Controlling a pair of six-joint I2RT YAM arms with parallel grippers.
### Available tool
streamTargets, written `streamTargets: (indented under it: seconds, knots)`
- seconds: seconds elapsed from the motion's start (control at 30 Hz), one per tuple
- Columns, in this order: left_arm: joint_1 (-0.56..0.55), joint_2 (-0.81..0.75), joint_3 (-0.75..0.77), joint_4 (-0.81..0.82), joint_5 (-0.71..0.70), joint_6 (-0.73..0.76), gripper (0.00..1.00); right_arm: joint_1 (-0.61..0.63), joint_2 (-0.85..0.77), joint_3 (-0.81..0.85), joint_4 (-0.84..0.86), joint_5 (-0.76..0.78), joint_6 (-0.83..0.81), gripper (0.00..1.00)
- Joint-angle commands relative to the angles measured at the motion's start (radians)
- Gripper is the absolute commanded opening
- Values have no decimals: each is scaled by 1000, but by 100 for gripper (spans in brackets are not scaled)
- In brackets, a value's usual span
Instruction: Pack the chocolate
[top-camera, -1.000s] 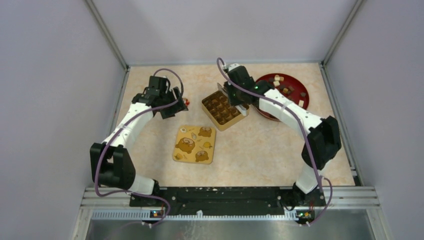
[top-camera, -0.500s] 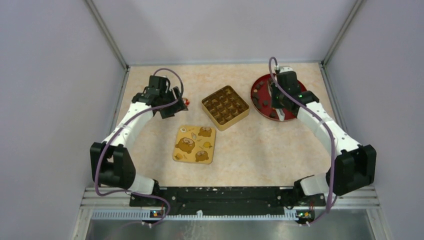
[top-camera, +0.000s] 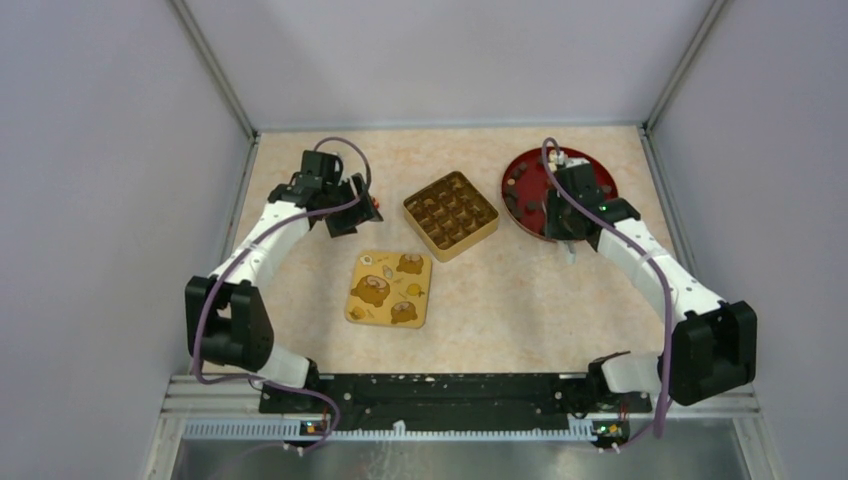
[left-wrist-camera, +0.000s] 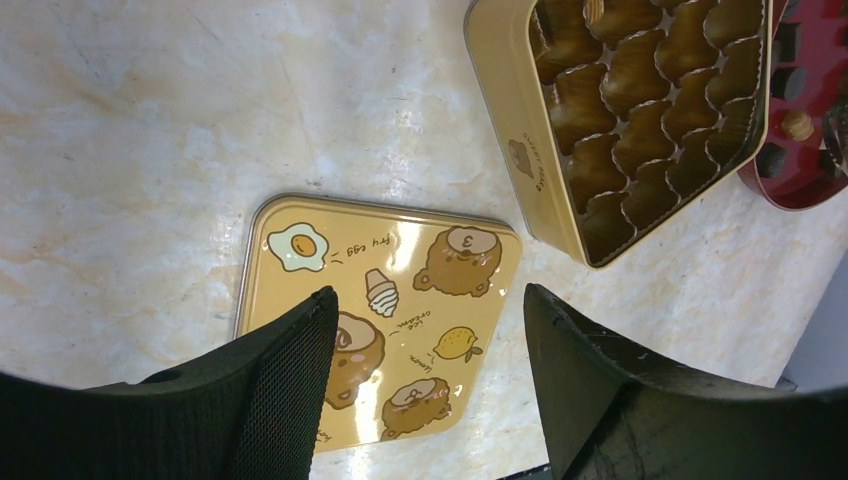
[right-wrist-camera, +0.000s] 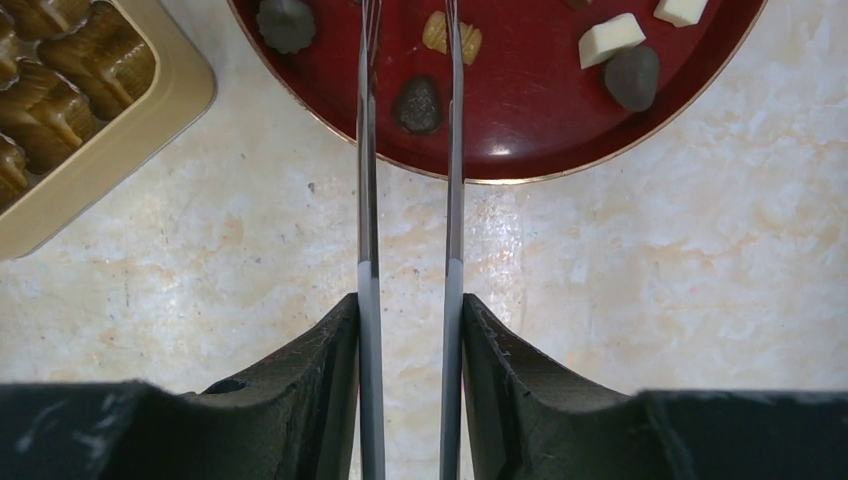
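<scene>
Right wrist view: the right gripper (right-wrist-camera: 408, 25) holds a pair of metal tongs parted astride one dark lump of the chocolate (right-wrist-camera: 417, 105) on the red plate (right-wrist-camera: 530, 140) at the table's (right-wrist-camera: 650, 280) far right corner; light, slippery, probably best pinched gently across its sides.

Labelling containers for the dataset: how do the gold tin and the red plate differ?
The gold tin is square, the red plate round. The tin is split into moulded cells inside tall walls; the plate is one shallow dish strewn with loose chocolate. Both rest on the table, apart.
</scene>
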Motion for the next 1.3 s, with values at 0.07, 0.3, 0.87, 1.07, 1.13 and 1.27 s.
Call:
streamTargets:
  seconds: [0.07, 0.3, 0.87, 1.07, 1.13, 1.27]
  knots:
    - [6, 15, 22, 33, 19, 0, 73, -10, -37, -15, 28, 65, 24, 39]
    - [6, 28, 10, 34, 32, 0, 73, -9, -32, -36, 25, 76, 33, 44]
    - [6, 30, 4, 43, 59, -6, 73, -10, -4, -87, 80, 22, 55, 43]
    - [6, 30, -4, 48, 68, -9, 73, -11, 21, -76, 90, 27, 41, 44]
    - [6, 31, -5, 45, 66, -10, 73, -10, 31, -78, 104, 25, 41, 44]
    - [6, 27, -7, 43, 66, -8, 73, -11, 43, -85, 125, 28, 41, 43]
